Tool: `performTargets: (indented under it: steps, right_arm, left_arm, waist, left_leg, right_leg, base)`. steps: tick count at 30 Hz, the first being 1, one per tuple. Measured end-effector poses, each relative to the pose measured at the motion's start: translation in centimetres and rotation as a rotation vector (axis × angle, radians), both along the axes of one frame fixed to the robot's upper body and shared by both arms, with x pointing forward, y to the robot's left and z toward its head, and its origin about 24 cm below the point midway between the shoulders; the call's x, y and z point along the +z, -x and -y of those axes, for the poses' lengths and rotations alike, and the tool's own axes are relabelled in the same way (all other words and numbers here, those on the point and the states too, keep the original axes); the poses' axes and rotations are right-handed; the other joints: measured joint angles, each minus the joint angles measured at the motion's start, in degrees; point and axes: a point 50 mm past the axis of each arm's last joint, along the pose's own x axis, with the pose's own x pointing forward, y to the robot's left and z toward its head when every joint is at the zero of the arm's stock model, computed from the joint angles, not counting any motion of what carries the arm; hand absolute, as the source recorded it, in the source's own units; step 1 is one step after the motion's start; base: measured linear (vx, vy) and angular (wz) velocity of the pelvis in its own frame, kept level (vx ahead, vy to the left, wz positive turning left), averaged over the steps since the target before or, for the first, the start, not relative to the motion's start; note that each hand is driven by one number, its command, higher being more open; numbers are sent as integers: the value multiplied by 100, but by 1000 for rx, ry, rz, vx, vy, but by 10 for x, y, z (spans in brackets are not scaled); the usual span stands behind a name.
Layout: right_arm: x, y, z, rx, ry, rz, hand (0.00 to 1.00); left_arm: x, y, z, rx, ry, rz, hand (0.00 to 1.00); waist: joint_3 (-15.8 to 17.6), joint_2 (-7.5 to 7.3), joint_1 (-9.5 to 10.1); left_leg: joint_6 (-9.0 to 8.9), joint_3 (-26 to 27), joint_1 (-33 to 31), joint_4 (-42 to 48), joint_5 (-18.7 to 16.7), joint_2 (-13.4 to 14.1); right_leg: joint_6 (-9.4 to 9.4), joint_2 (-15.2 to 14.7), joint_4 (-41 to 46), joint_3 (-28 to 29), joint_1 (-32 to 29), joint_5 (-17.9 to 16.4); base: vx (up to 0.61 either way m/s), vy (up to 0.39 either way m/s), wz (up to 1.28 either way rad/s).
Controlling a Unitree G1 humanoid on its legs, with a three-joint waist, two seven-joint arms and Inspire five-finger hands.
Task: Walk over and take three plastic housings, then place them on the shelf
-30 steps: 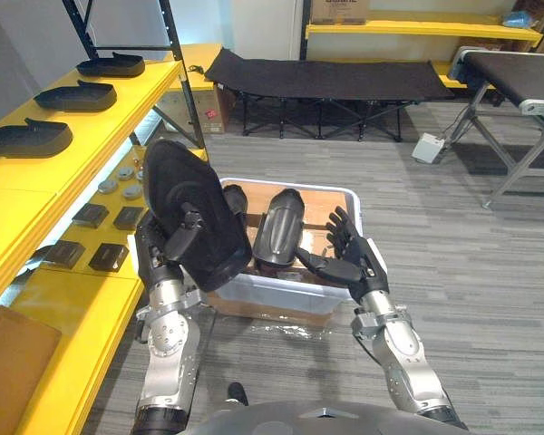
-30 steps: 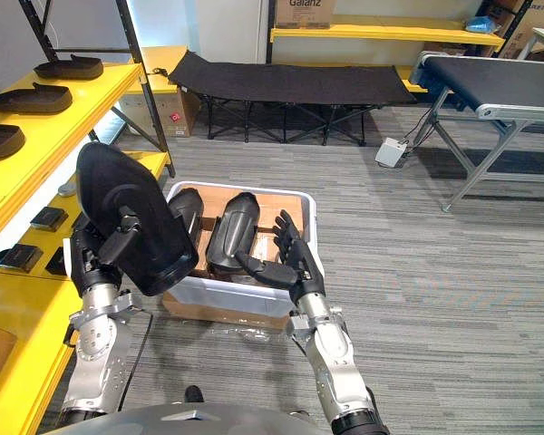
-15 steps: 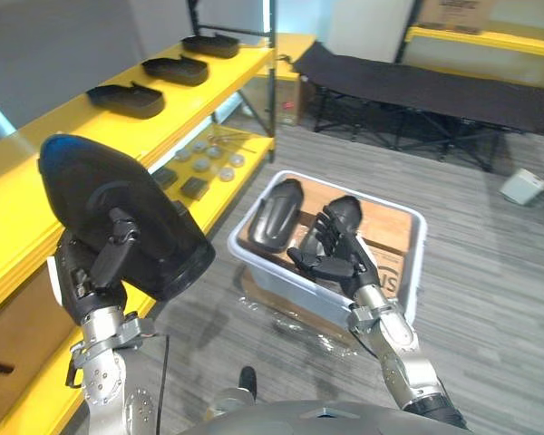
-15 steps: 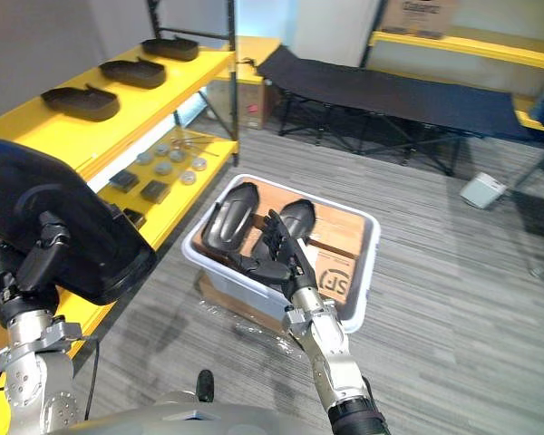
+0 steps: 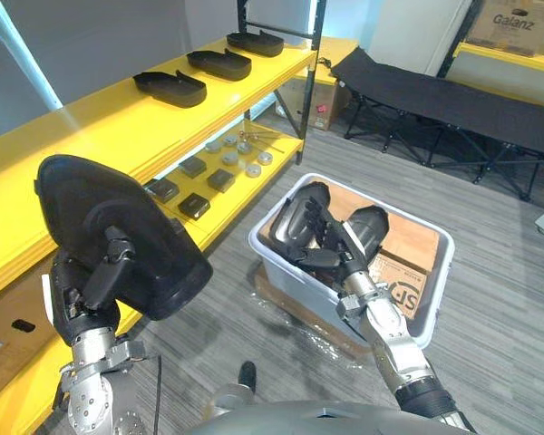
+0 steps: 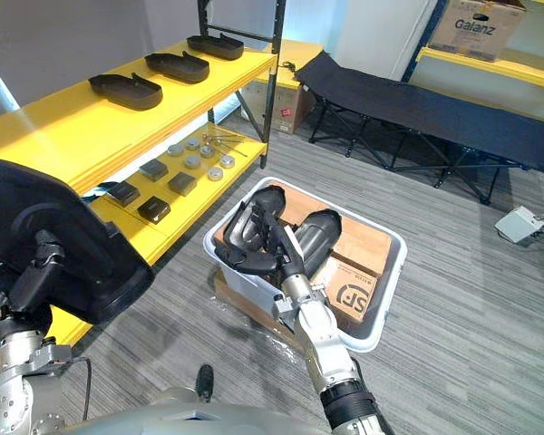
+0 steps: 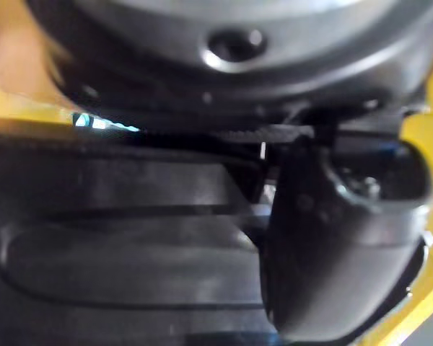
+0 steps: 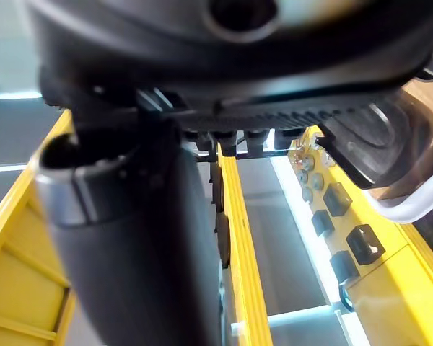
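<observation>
Grey carpet [image 5: 499, 362] runs beside a yellow shelf [image 5: 91, 136] on the left, where three housings [image 5: 170, 87] lie. Near left, the left hand [image 5: 92, 283] grips a raised black housing [image 5: 127, 227]. The right hand [image 5: 325, 252], loose-fingered and empty, hovers over a white bin [image 5: 432, 299] holding two more housings [image 5: 374, 222].

We make out bold printed lettering on the cardboard box [image 6: 476, 27] on the far shelf [image 6: 517, 71], and a round logo mark on the carton [image 6: 352, 292] inside the white bin [image 6: 394, 265].

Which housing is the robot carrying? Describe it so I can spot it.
In front of the yellow shelf, the left hand grips a black housing. Unlike the three housings on the shelf and two in the white bin, it is held aloft.
</observation>
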Motion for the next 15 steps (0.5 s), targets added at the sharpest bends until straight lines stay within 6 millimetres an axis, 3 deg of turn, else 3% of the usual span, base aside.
performTargets:
  steps: [2,5,10,12,14,15]
  right_arm:
    - [2,-1,20,-58,33,5,100]
    - [2,0,25,-67,32,6,100]
    - [6,1,27,-42,11,26,100]
    - [5,3,24,-26,-13,32,100]
    - [3,8,24,-25,-22,33,100]
    - [2,9,23,-23,-23,30,100]
  left_arm:
    - [2,-12,9,-52,18,31,0]
    - [0,-10,6,-20,48,29,0]
    - [0,-11,8,-39,41,26,0]
    - [-2,-13,10,-75,48,5,0]
    - [-3,-17,16,-129,49,-5,0]
    - [-3,-18,18,-148,48,-7,0]
  waist:
    - [157,158,22]
    - [257,291,-23]
    - [259,284,-26]
    - [271,253,-44]
    - [290,225,-126]
    - [300,210,-161]
  left_leg:
    - [46,74,-66,35,189,58]
    - [41,98,-15,-43,230,55]
    - [46,202,39,-199,320,62]
    - [94,133,43,-195,366,-13]
    - [115,-136,25,-192,424,-120]
    - [117,-230,19,-192,442,-141]
  right_leg:
    - [13,-50,287,-69,-5,-210]
    - [69,-90,434,-28,-27,-334]
    - [64,-126,538,-2,-106,-408]
    - [16,-285,872,41,-169,-572]
    - [-163,-301,1082,586,-199,-730]
    - [-159,-313,1150,768,-197,-777]
  base:
    - [-68,69,57]
    - [-69,60,2]
    - [-28,11,-1]
    - [23,13,13]
    - [20,15,62]
    - [2,3,96]
